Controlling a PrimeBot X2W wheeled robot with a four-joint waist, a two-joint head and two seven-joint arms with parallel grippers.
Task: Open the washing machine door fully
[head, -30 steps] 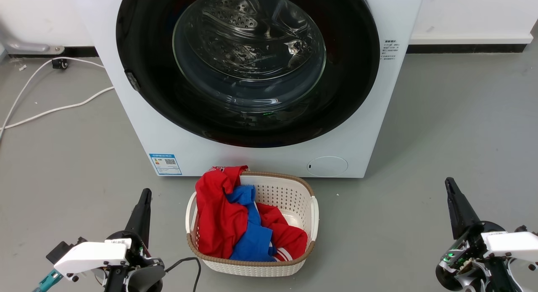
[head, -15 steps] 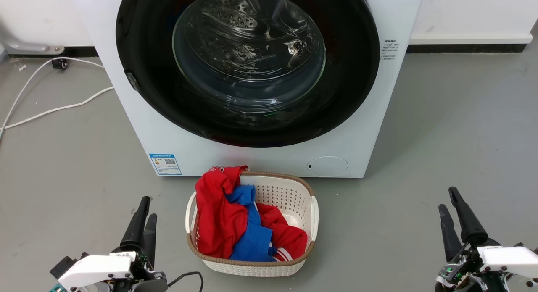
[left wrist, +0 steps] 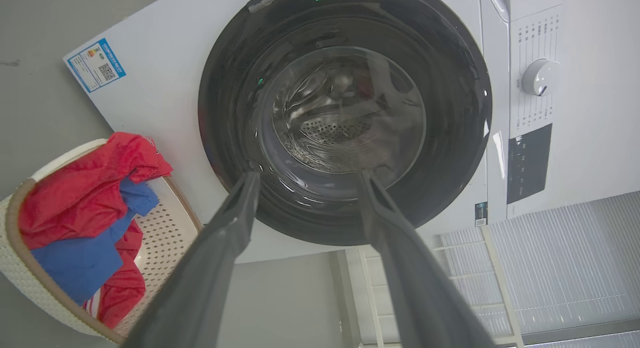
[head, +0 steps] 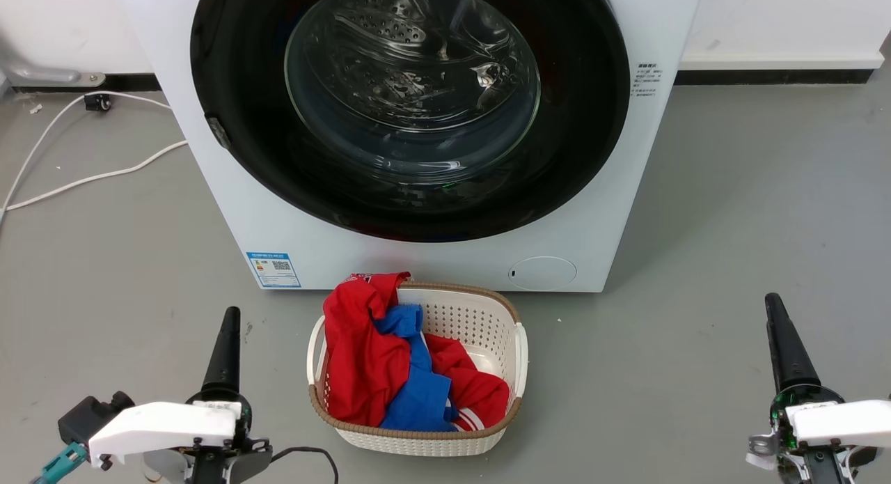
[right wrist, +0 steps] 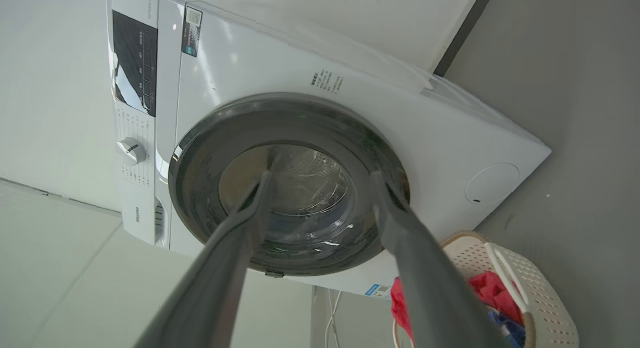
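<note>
You are holding the left gripper (head: 230, 320) and right gripper (head: 774, 310) low, fingers spread and empty, flanking the basket (head: 480, 317), since the washing machine door (head: 411, 108) ahead is sitting shut, ungrasped.

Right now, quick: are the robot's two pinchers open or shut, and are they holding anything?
Left gripper with two long dark fingers: open, holding nothing.
Right gripper with two long dark fingers: open, holding nothing.
</note>
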